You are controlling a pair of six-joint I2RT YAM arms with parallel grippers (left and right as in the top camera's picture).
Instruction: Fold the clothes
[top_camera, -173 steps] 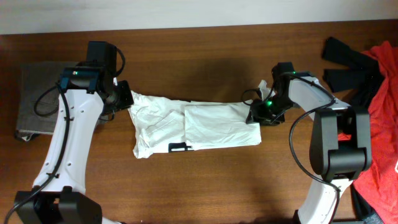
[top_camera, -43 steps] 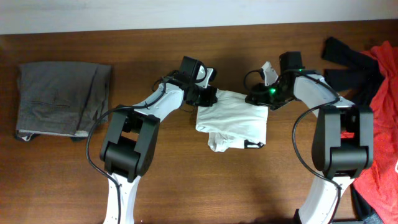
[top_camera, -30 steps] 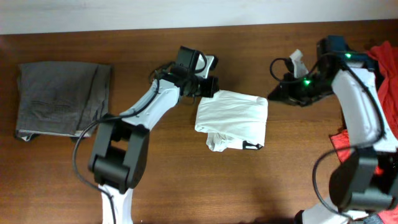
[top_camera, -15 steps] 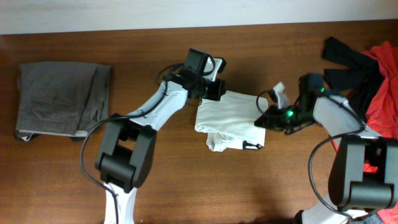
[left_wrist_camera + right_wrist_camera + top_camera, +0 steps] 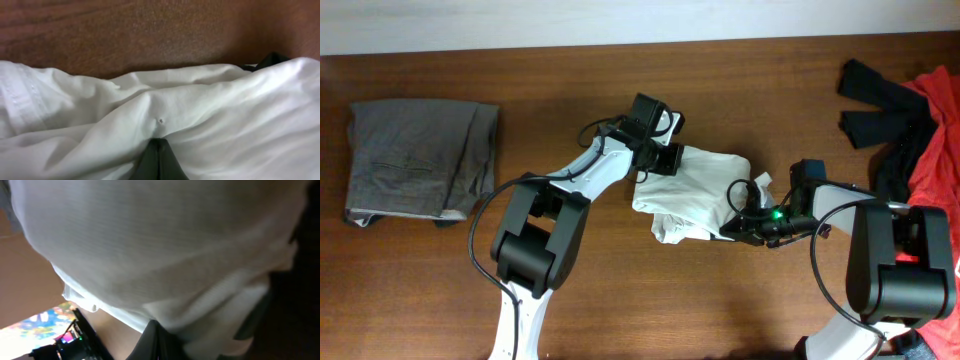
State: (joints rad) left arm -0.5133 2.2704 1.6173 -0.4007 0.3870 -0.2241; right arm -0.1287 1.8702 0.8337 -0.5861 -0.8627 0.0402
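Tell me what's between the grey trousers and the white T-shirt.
In the overhead view, the left arm crosses the stretch between the trousers and the T-shirt. The rest is bare wooden table.

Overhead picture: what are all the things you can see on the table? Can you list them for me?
T-shirt: one, white, middle of the table, bunched.
trousers: one pair, grey-brown, folded, left end.
black clothes: one heap, black, far right corner.
red cloth: one, red, right edge.
table: one, brown wood, under everything.
left fingers: one pair, black, shut on the T-shirt's upper left corner.
right fingers: one pair, black, shut on the T-shirt's lower right edge.
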